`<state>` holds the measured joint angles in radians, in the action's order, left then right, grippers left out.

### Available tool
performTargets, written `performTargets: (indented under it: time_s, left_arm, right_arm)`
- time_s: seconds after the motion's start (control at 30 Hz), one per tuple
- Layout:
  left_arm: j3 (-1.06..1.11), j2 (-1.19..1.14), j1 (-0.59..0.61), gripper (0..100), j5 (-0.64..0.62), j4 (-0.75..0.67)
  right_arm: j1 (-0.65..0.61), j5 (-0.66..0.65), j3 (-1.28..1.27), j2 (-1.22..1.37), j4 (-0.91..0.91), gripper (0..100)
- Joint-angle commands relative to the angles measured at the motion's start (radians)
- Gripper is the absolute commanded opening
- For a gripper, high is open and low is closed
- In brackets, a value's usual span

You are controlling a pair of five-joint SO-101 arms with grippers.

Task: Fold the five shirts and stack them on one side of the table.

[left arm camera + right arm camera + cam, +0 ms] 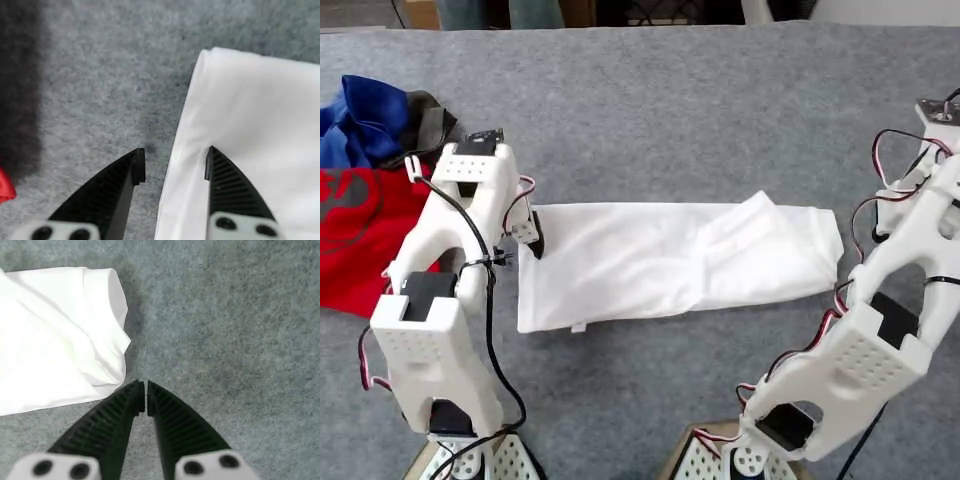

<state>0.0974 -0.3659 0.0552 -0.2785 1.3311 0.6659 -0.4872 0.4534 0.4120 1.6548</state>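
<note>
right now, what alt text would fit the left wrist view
The left gripper hangs open over the edge of a white shirt, one finger above the cloth, the other above the grey felt table. A sliver of red shirt shows nearby.

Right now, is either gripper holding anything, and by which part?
Nothing held: left gripper open, astride the white shirt edge; right gripper shut, empty, beside it.

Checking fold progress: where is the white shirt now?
In the high view the white shirt lies centrally, right of the red shirt, its left end at the left claw.
</note>
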Motion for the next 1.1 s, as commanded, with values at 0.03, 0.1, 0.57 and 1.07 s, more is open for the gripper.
performTargets:
  time_s: [0.03, 0.1, 0.57, 1.07]
  left_arm:
    - [0.104, 0.009, 0.007, 21, -0.06, -0.152]
    - [0.124, 0.009, 0.004, 19, -0.061, -0.175]
    - [0.113, 0.009, -0.07, 3, -0.054, -0.176]
    - [-0.429, 0.011, 0.292, 3, 0.256, 0.241]
  right_arm:
    - [0.002, -0.003, 0.056, -0.061, 0.014, 2.1]
    - [0.002, -0.003, 0.056, -0.07, 0.014, 2.1]
    - [0.0, -0.003, 0.047, -0.211, 0.014, 2.1]
    - [0.0, -0.003, 0.041, -0.243, 0.02, 2.1]
